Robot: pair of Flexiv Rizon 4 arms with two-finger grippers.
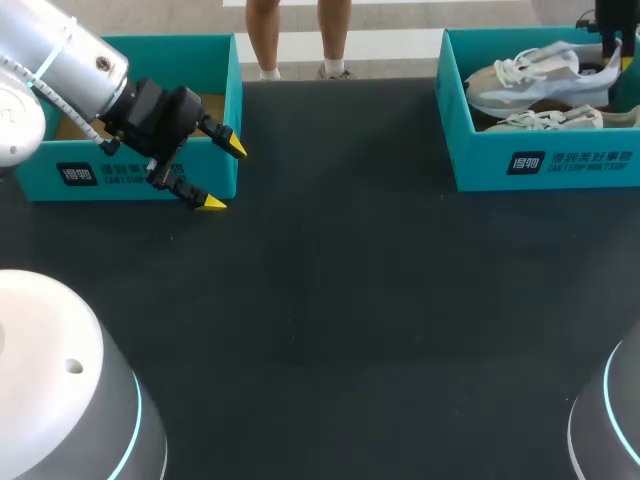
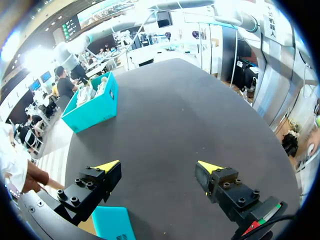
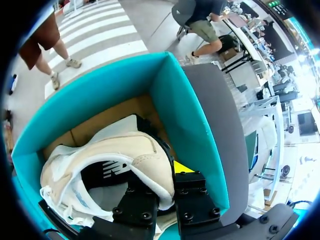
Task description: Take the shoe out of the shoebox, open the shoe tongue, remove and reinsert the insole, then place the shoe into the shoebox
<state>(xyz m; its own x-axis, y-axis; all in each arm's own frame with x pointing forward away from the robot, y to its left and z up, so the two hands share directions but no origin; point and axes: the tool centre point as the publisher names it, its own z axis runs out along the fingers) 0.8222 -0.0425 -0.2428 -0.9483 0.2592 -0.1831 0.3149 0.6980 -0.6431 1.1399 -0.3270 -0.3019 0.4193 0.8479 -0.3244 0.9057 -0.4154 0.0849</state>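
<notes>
A teal shoebox (image 1: 545, 160) stands at the table's far right corner with two pale sneakers in it. My right gripper (image 1: 608, 45) is down in the box over the heel end of the upper sneaker (image 1: 535, 78). Seen from the right wrist, the gripper (image 3: 167, 174) is shut on the heel rim of the cream sneaker (image 3: 125, 150), one finger inside the shoe and one outside. Its toe points away from the gripper, and the shoe still lies within the box walls (image 3: 185, 110). At the far left my left gripper (image 1: 224, 176) hangs open and empty above the table.
A second teal box (image 1: 150, 175) with a brown inside sits at the far left, right behind the left gripper; its corner (image 2: 112, 222) shows under the fingers. Dark tabletop (image 1: 330, 300) spans the space between the boxes. The shoebox (image 2: 95, 102) lies far to the right of the left gripper (image 2: 159, 167).
</notes>
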